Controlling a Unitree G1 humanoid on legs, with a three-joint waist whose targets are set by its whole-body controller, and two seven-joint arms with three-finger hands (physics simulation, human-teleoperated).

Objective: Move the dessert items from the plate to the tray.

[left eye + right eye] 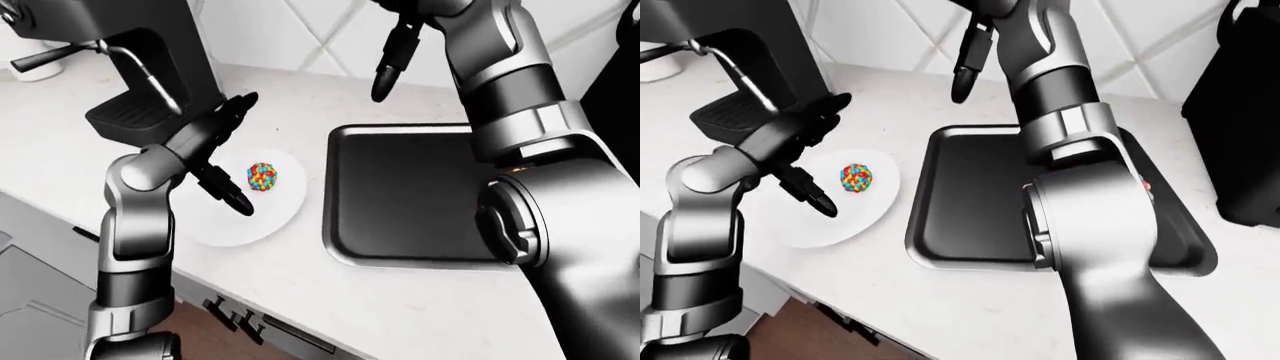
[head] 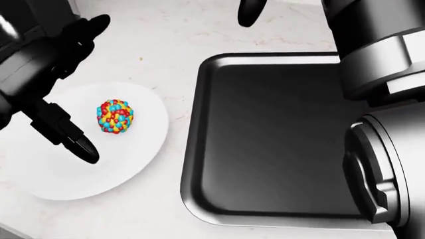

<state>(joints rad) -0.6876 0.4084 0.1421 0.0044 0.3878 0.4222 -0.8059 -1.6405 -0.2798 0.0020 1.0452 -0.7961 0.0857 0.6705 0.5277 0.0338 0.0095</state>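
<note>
Table: white marble-look table [image 1: 400, 307], with a white diamond-tiled wall at the top of the eye views and dark-handled drawers below its near edge.
Landmark: black tray [image 2: 279, 144] with a silver rim, lying flat on the table.
Plate: white plate [image 2: 113, 174], just left of the tray, apart from it.
Dessert: one round dessert ball [image 2: 115, 116] covered in red, blue and yellow beads, on the plate, on the half nearer the tray.
Coffee machine: black espresso machine [image 1: 130, 52], well left of the tray and above the plate in the left-eye view.
Dark appliance: a black box [image 1: 1240, 127] right of the tray.
Left hand: left hand [image 1: 215, 154] over the plate's left part, arm bent at the elbow, palm turned toward the dessert.
Left fingers: spread apart; one finger [image 2: 76, 144] points down at the plate beside the ball, not touching it; nothing held.
Right hand: right hand [image 1: 395, 56] raised above the tray's top-left corner, the forearm crossing the tray.
Right fingers: hanging down, empty; their spread cannot be told.
</note>
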